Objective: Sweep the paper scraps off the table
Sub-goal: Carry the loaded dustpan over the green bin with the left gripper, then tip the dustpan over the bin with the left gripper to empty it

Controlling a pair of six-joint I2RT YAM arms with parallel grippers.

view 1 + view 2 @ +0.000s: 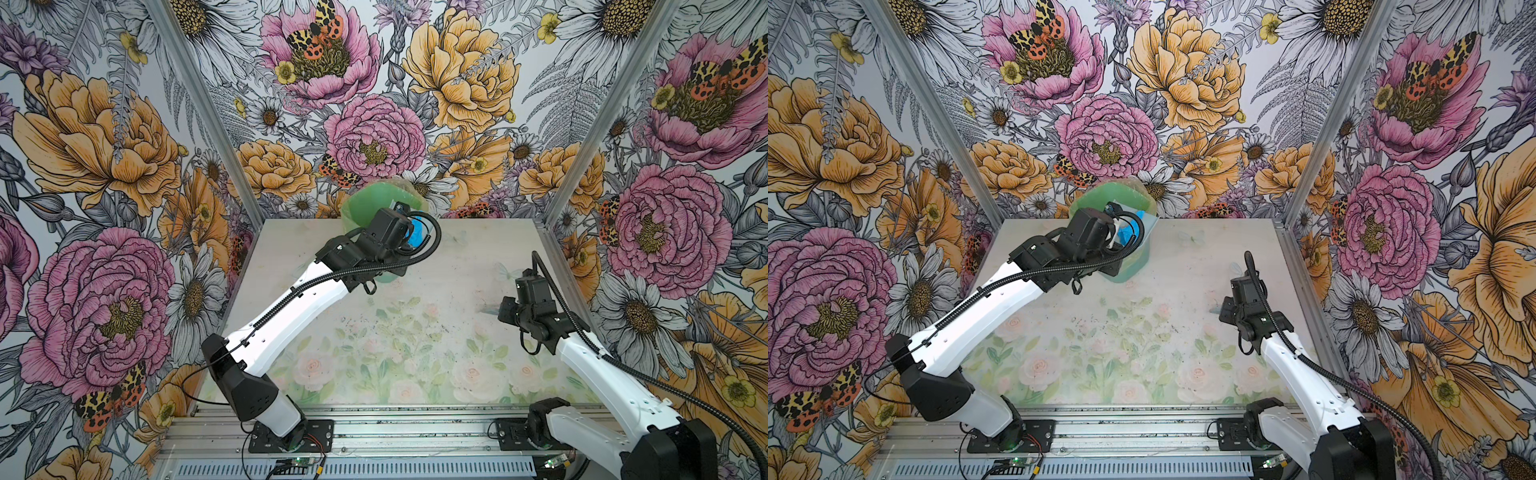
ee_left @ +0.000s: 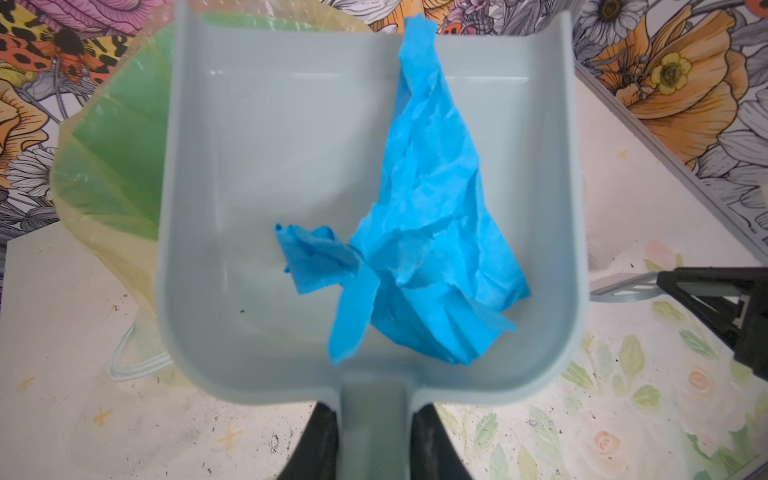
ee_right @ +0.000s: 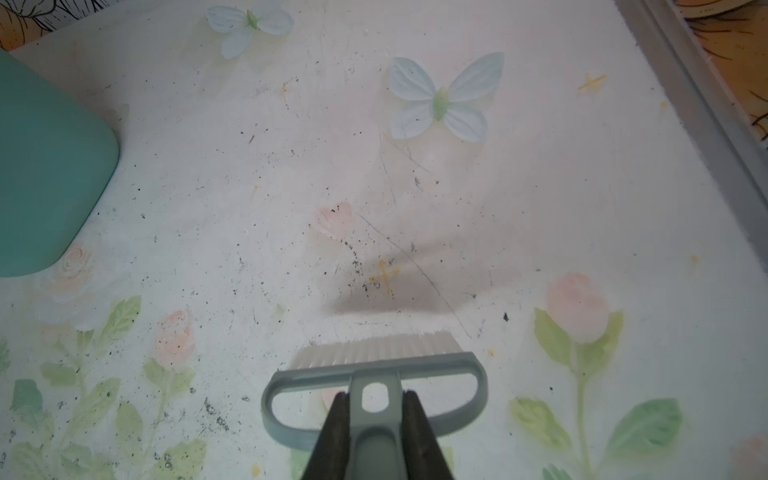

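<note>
Starting at the left, the left gripper was clamped on the handle of the grey-blue dustpan. It held the pan aloft at the far middle of the table, over the green bag-lined bin. The paper scraps, two crumpled blue pieces, lay inside the pan. The larger stretched lengthwise from near the handle end out to the open lip, and the smaller touched it near the handle end.

That was the relation that mattered: the scraps lay straight ahead of the hand, along the pan's long axis, and the lip pointed away from the hand over the bin's mouth. By my reckoning, tipping the lip down would slide them in. The pan seemed to sit toward the right part of that mouth, so a spill over the rim looked possible. Only the left arm was near the bin.

Farther right, well apart, the right gripper was shut on the brush; whether its bristles touched the tabletop I could not tell. The pale rose-printed surface showed only dark specks and no loose scraps. Boldly flowered walls enclosed it on three sides.
</note>
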